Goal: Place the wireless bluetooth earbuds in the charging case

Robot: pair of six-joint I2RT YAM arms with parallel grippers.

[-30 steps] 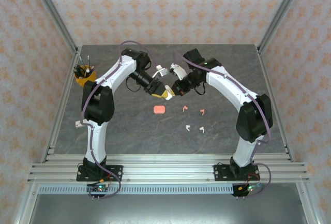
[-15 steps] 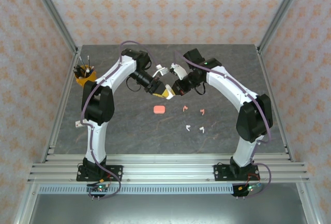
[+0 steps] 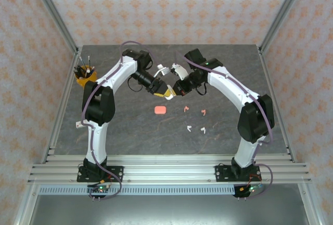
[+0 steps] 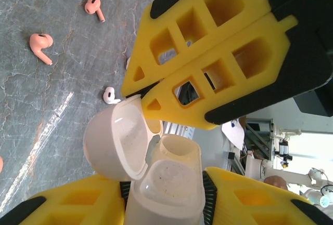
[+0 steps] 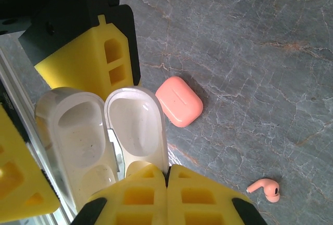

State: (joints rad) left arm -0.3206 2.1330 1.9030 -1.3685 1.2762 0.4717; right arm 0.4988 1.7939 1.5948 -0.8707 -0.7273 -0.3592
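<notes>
Barely anything shifted in last second; white charging case (image 4: 167,181) gripped by left gripper (image 4: 166,201); lid (image 4: 115,137) held open by clenched right gripper (image 5: 166,177); earbuds (image 4: 41,46) not yet inserted.

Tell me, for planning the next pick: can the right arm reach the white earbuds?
Probably not yet: the right tool grips the white case by its lid, the left tool holding its body. The white earbuds lie uncovered.
</notes>
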